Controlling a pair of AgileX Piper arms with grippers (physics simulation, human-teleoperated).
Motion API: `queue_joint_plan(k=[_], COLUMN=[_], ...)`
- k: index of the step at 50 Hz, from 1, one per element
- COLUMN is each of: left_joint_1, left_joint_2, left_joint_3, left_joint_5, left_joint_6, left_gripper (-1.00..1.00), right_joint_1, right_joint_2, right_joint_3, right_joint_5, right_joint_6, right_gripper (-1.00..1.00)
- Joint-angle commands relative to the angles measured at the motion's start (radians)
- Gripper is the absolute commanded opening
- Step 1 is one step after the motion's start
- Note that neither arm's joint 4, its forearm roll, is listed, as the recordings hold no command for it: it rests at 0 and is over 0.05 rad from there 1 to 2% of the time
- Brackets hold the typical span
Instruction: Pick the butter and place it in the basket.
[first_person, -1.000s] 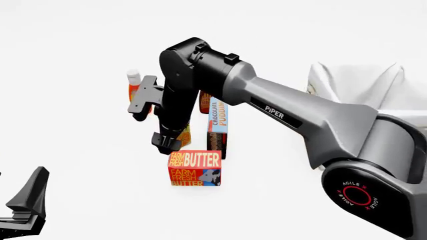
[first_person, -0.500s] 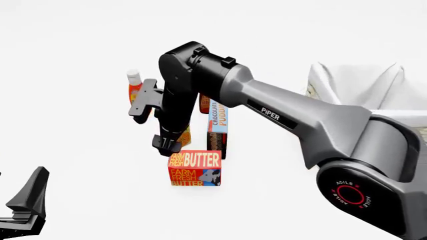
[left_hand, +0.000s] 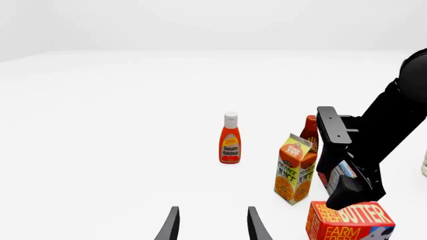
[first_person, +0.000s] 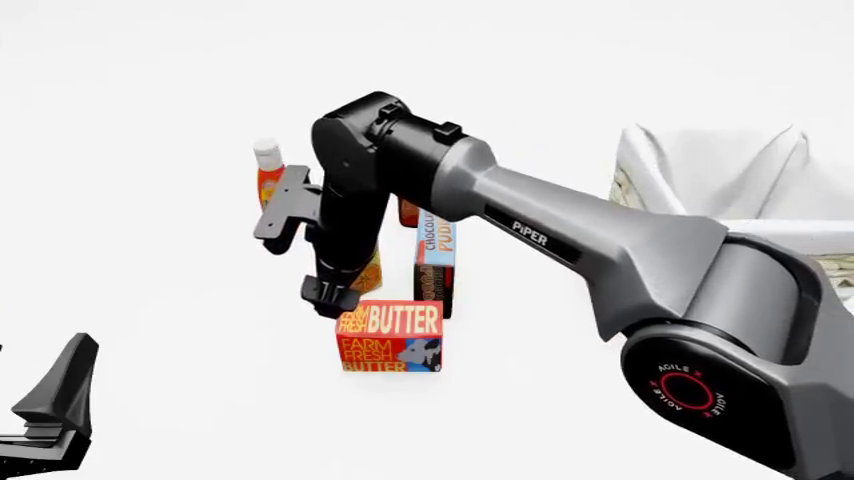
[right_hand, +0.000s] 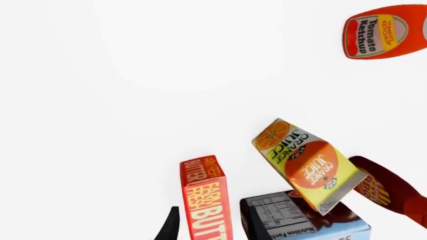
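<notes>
The butter (first_person: 388, 336), a red-orange box with pale lettering and a cow on a blue patch, stands on the white table (first_person: 160, 250), nearest me among a small cluster of groceries. My right pincer (first_person: 328, 296) points down at its upper left edge, so close that I judge I am lining up to grip the box from above. In my right wrist view the butter (right_hand: 206, 197) runs up between my two dark fingertips (right_hand: 169, 227), so my jaws stand apart on either side of it, wide enough to take it and not yet closed on it. Just behind stand one chocolate pudding box (first_person: 435, 240), one orange juice carton (left_hand: 295, 168), one dark red bottle (left_hand: 309, 132) and, a little apart, one tomato ketchup bottle (left_hand: 230, 138). The basket (first_person: 727, 185), one only, cream with white cloth folded over its rim, waits well apart on my right. My left pincer (left_hand: 212, 225) rests low at my near left, fingers parted, holding nothing.
</notes>
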Motion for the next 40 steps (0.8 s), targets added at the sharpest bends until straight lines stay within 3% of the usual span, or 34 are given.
queue_joint_plan(k=[1, 40], left_joint_1=[0.000, 0.000], left_joint_2=[0.000, 0.000], left_joint_3=[0.000, 0.000], left_joint_5=[0.000, 0.000], left_joint_6=[0.000, 0.000], left_gripper=[1.00, 1.00], right_joint_1=[0.002, -0.005], right_joint_2=[0.015, 0.076], right_joint_3=[-0.007, -0.043], right_joint_5=[0.000, 0.000], right_joint_6=[-0.001, -0.006], right_gripper=[1.00, 1.00])
